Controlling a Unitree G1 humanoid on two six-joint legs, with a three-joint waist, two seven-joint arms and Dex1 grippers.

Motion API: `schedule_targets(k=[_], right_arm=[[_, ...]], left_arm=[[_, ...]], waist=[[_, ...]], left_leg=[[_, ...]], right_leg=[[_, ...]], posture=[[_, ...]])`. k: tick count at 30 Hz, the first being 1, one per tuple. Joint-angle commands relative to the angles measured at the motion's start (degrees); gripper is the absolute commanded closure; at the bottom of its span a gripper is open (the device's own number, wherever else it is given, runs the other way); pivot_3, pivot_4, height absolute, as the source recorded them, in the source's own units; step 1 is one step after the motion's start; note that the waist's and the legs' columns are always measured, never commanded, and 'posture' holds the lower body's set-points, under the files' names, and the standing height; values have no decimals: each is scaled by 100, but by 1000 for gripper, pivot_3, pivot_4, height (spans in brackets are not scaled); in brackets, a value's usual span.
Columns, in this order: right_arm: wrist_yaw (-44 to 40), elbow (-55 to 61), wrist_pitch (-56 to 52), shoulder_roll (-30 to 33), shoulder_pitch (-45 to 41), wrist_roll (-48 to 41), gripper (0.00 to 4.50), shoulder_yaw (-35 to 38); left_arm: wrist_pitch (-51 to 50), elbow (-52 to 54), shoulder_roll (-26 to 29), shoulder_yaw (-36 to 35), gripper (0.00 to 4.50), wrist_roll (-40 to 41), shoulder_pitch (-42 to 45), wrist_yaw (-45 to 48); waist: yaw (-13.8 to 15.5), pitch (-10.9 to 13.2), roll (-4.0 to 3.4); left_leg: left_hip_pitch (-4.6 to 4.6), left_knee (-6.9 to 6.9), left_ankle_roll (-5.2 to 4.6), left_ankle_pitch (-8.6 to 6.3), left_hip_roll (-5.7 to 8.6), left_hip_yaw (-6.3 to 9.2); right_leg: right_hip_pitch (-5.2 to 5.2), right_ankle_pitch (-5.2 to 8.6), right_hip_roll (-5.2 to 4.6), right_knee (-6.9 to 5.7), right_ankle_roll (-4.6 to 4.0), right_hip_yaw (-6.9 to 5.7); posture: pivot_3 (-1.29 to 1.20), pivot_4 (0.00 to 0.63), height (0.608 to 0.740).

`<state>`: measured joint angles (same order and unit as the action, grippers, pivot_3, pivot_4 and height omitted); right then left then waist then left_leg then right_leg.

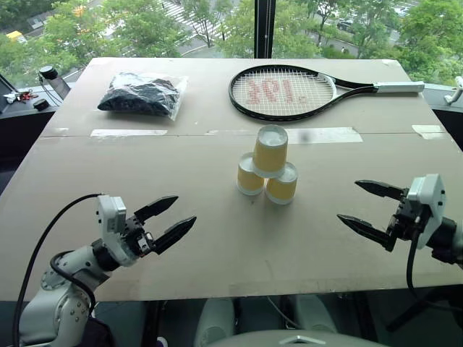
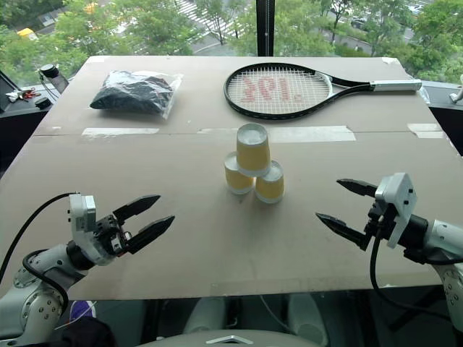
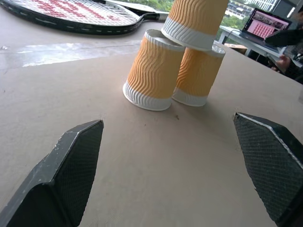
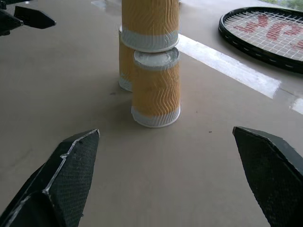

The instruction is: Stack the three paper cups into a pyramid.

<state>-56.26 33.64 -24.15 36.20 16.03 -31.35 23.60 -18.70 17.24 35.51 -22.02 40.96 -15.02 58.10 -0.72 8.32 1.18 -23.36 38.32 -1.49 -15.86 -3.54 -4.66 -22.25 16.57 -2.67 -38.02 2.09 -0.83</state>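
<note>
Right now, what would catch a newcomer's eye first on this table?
A little pyramid of three cups at the middle of the table: two upside down, one on top. Both grippers, left and right, hang open on either side of it, touching nothing. Behind lie a racket and a dark bag.

Bare table (image 1: 217, 238) around the stacked paper cups (image 1: 268, 170), racket (image 1: 289, 90) close behind

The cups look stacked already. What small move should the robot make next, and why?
Probably just draw both arms back a little. The top cup rests on the two lower cups, and the left end effector and right end effector are open, holding nothing, well clear of the pyramid.
</note>
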Motion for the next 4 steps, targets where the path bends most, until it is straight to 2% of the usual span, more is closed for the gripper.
schedule_targets(k=[1,2,4], right_arm=[[-40,41,712,-79,337,288,37,101],[-29,7,840,-89,427,378,37,47],[48,-81,1025,-142,498,512,37,-102]], left_arm=[[28,-120,142,-89,0,-149,-62,11],[-5,-137,167,-72,0,-122,-59,42],[-7,-136,188,9,0,-184,-36,25]], waist=[[-30,6,-5],[-30,6,-5],[-27,6,-4]], left_leg=[[22,-2,-2,-2,0,-12],[67,-6,-12,-8,-3,-25],[76,-6,-15,-10,-4,-26]], right_leg=[[14,0,0,0,0,3],[53,3,-1,3,1,11],[59,3,-1,4,0,12]], posture=[[0,150,740],[0,150,740],[0,150,740]])
